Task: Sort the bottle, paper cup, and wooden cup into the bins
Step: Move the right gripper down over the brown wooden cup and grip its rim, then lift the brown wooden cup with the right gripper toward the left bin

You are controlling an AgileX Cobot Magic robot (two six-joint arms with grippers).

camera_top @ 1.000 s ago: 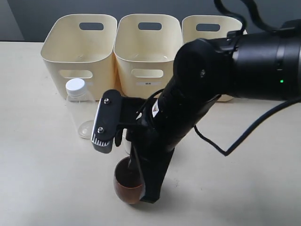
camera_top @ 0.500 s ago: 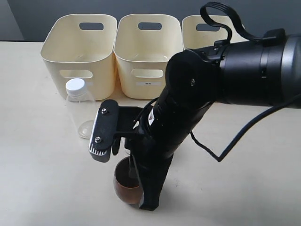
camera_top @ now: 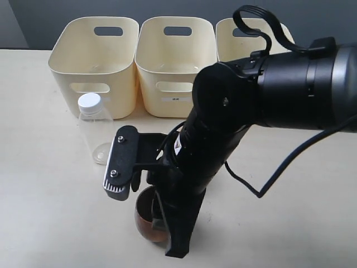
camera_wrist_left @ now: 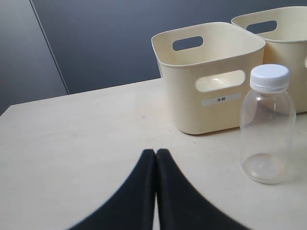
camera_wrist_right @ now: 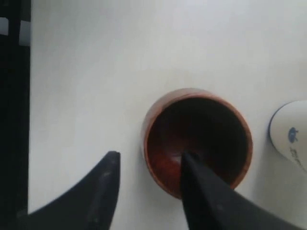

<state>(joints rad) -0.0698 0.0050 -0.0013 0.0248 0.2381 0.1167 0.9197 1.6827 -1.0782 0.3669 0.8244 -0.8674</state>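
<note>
Right gripper [camera_wrist_right: 151,155] sits low over the wooden cup [camera_wrist_right: 201,124], claw roughly half open and gripping nothing: one finger is down inside the bowl near the wall, the other outside with a clear gap to the wood. We read that as a rim pinch being set up. The body is rounded and egg-shaped, so clamping the wall beats trying to span the whole thing. The cup stands upright on the table [camera_top: 44,195]. Taking it as reference: the paper cup [camera_wrist_right: 290,136] is just beside it, only a white sliver with a blue mark showing in the right wrist view and hidden behind the arm in the exterior view. The clear bottle [camera_top: 95,131] stands upright between it and the bins [camera_top: 67,72], white cap on. The three bins are well apart from it, in a row beyond the bottle. The left bin's label looks like 木杯, so we judge that one is the wooden cup's target. Left gripper [camera_wrist_left: 154,152] is pressed fully together, empty, parked off to the side. All three items remain unsorted. Risk: the wall slipping when the claw closes, or nudging the paper cup.
</note>
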